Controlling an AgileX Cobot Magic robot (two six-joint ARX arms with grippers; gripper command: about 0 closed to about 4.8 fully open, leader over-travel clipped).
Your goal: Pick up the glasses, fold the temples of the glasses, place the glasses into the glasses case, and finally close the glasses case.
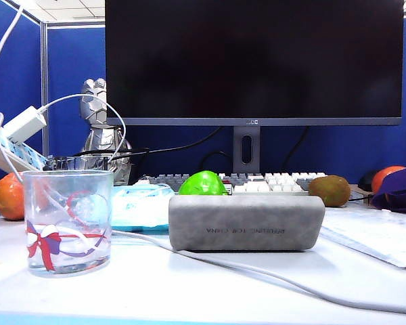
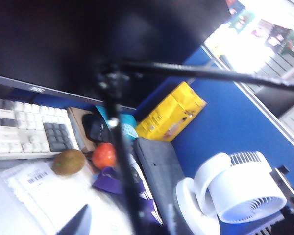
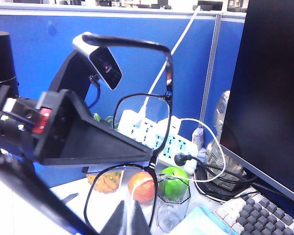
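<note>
While the right gripper's jaws [image 3: 129,215] hold glasses [image 3: 137,147], tumbler [image 1: 68,220] flanks closed case [image 1: 245,222].

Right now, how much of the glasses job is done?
Done: the right gripper pinches the glasses up in the air, with the left gripper beside the frame. In hand: folding; one temple looks unfolded. Left: the glasses case lies shut on the table, with no glasses inside yet.

Right gripper [image 3: 127,220] has dark tapered fingers; left gripper [image 3: 95,139] is a black wedge-shaped body with a red part, grey-edged black camera [image 3: 104,61] mounted above.
</note>
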